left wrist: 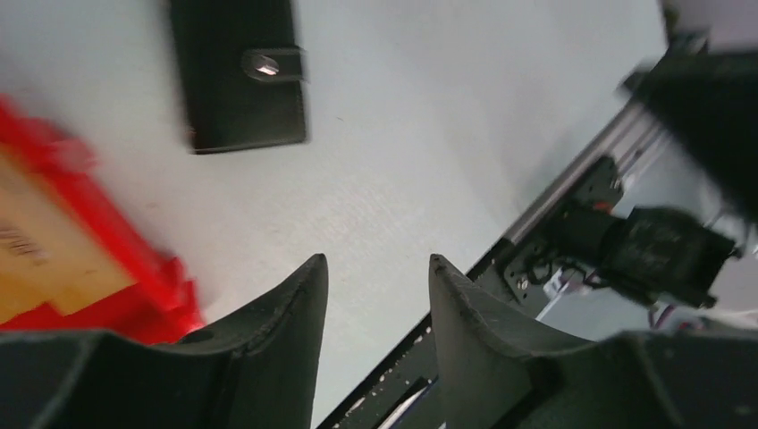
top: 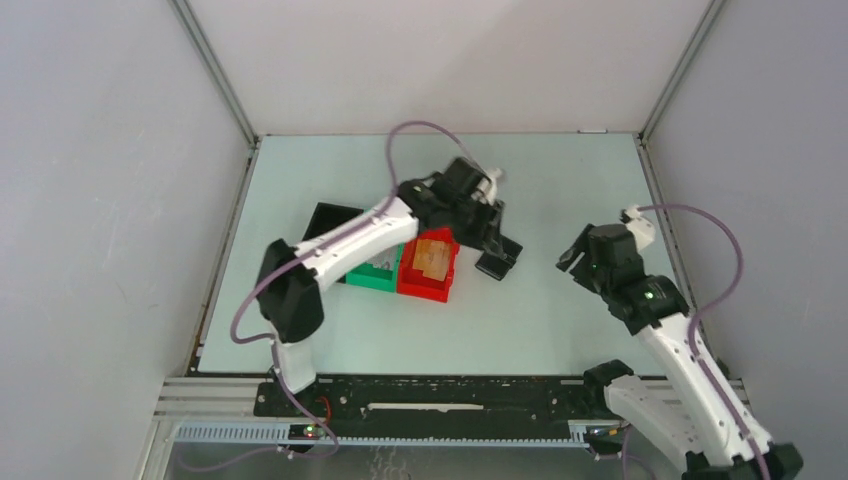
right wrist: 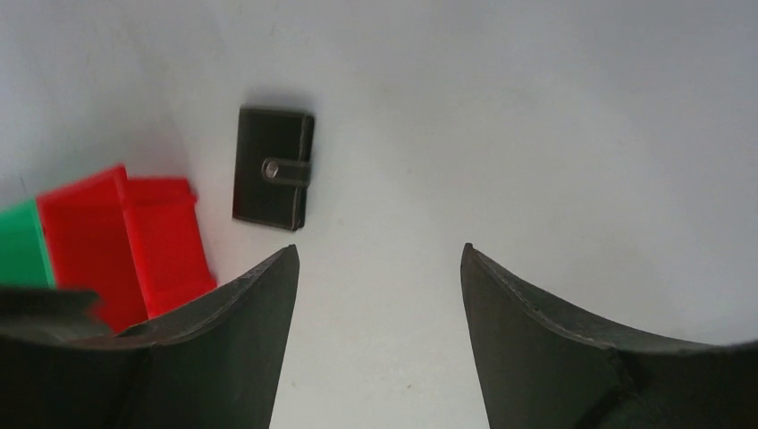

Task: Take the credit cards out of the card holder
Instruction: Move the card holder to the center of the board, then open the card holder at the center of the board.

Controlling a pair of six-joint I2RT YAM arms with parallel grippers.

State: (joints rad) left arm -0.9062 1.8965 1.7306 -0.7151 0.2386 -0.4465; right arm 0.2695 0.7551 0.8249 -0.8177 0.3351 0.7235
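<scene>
The card holder (top: 497, 263) is a small black wallet lying flat on the table, folded shut with its snap strap fastened. It shows in the left wrist view (left wrist: 241, 76) and in the right wrist view (right wrist: 273, 167). No credit cards show; they are hidden. My left gripper (top: 492, 238) hovers just behind the wallet, open and empty, its jaws (left wrist: 377, 261) apart over bare table. My right gripper (top: 572, 258) is to the right of the wallet, open and empty, its jaws (right wrist: 377, 248) wide apart and facing it.
A red bin (top: 430, 265) with a tan object inside stands just left of the wallet, beside a green bin (top: 375, 272) and a black box-shaped bin (top: 325, 225). The red bin also shows in both wrist views (left wrist: 89, 259) (right wrist: 116, 241). White walls enclose the table.
</scene>
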